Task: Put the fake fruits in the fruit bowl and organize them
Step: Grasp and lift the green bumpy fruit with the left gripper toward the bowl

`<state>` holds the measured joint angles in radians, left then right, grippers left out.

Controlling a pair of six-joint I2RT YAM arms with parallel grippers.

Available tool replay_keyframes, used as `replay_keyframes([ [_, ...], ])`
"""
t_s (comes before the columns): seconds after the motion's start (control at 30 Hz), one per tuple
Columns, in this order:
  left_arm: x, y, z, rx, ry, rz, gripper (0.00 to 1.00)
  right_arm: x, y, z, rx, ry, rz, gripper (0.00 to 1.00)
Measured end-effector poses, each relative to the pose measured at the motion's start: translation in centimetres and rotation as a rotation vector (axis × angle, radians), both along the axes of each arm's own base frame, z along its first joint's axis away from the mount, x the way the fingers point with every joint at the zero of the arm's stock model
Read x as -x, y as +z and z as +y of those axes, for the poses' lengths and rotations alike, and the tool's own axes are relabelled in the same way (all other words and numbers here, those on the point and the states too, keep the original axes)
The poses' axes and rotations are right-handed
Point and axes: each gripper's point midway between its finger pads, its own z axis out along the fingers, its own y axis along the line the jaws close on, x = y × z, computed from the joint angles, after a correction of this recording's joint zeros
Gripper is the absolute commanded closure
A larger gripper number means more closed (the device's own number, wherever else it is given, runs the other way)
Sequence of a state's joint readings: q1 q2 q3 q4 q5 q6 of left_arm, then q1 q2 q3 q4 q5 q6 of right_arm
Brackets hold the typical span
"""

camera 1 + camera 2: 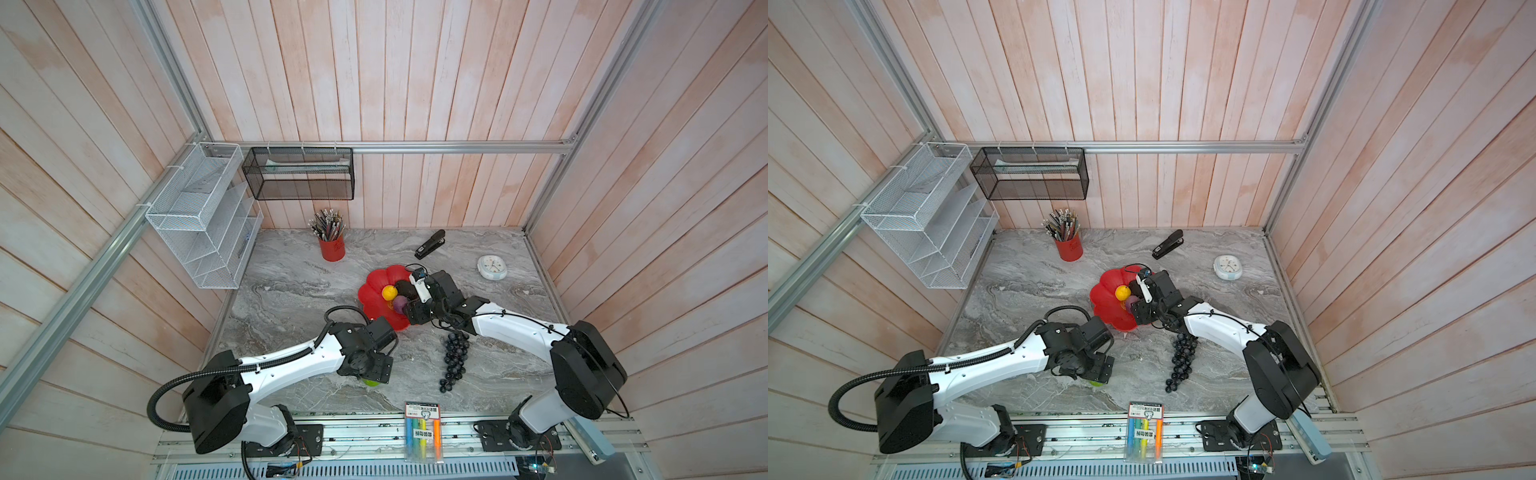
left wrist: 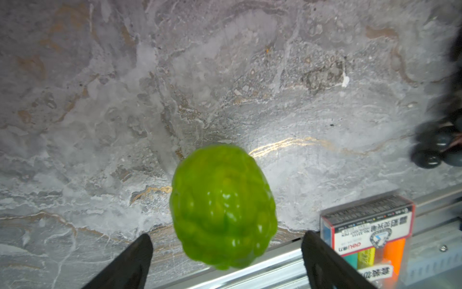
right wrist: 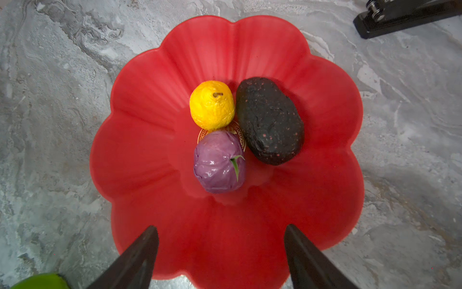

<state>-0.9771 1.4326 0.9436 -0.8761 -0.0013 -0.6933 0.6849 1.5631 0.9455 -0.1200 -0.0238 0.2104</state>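
Note:
The red scalloped fruit bowl point(image 3: 150, 87) point(image 1: 376, 309) holds three fake fruits: a yellow-orange round one point(image 3: 212, 105), a dark speckled oval point(image 3: 270, 120) and a small purple one point(image 3: 218, 161). My right gripper point(image 3: 221, 229) hangs open above the bowl's near side with nothing between its fingers. The bumpy green fruit point(image 2: 222, 207) point(image 1: 371, 382) lies on the marble near the table's front edge. My left gripper point(image 2: 226, 236) stands open around it, with a gap at each fingertip. The dark grape bunch point(image 1: 455, 357) point(image 2: 437, 147) lies on the table between the two arms.
A red pencil cup point(image 1: 332, 248) stands at the back, with a black stapler point(image 1: 430, 244) and a white clock point(image 1: 491, 267) at the back right. A highlighter pack point(image 1: 423, 432) point(image 2: 367, 232) lies on the front rail. Wire racks point(image 1: 199, 216) hang on the left wall.

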Motion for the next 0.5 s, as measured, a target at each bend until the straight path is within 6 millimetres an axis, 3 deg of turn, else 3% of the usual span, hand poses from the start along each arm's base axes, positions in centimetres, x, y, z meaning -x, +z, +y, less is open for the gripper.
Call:
replay_keyframes([
  [0.27, -0.5, -2.4, -0.3, -0.078, -0.008, 0.031, 0.17, -0.1, 0.4, 0.0, -0.012, 0.0, -0.016, 0.2],
  [0.5, -0.7, -2.7, -0.6, -0.074, -0.008, 0.027, 0.31, 0.0, 0.4, 0.0, -0.017, 0.0, -0.022, 0.2],
])
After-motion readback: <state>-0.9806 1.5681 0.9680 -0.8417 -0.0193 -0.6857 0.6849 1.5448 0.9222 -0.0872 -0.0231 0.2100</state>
